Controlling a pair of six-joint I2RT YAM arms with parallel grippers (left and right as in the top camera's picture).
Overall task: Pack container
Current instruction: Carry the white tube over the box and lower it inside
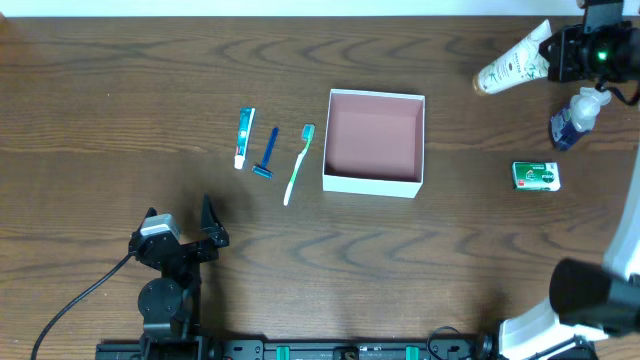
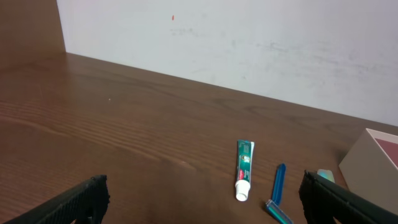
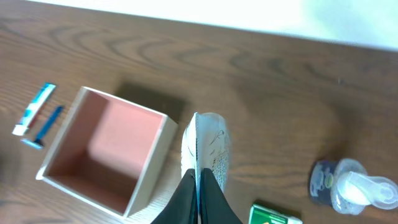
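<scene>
The container point(image 1: 373, 181), a square shallow box with white walls and a pink inside, stands mid-table and holds nothing; it also shows in the right wrist view point(image 3: 152, 165). My right gripper point(image 1: 548, 52) hangs at the far right, shut on the flat end of a white tube point(image 1: 510, 66) that points left. In the right wrist view the black fingers point(image 3: 186, 199) pinch the tube point(image 3: 210, 146) just right of the container. My left gripper point(image 1: 180, 218) is open at the near left, nothing between its fingers point(image 2: 84, 200).
Left of the container lie a toothpaste tube point(image 1: 245, 137), a blue razor point(image 1: 268, 153) and a toothbrush point(image 1: 298, 163). At the right are a blue bottle point(image 1: 572, 118) and a green-and-white soap box point(image 1: 536, 176). The toothpaste point(image 2: 244, 169) and razor point(image 2: 278, 190) lie ahead of the left gripper.
</scene>
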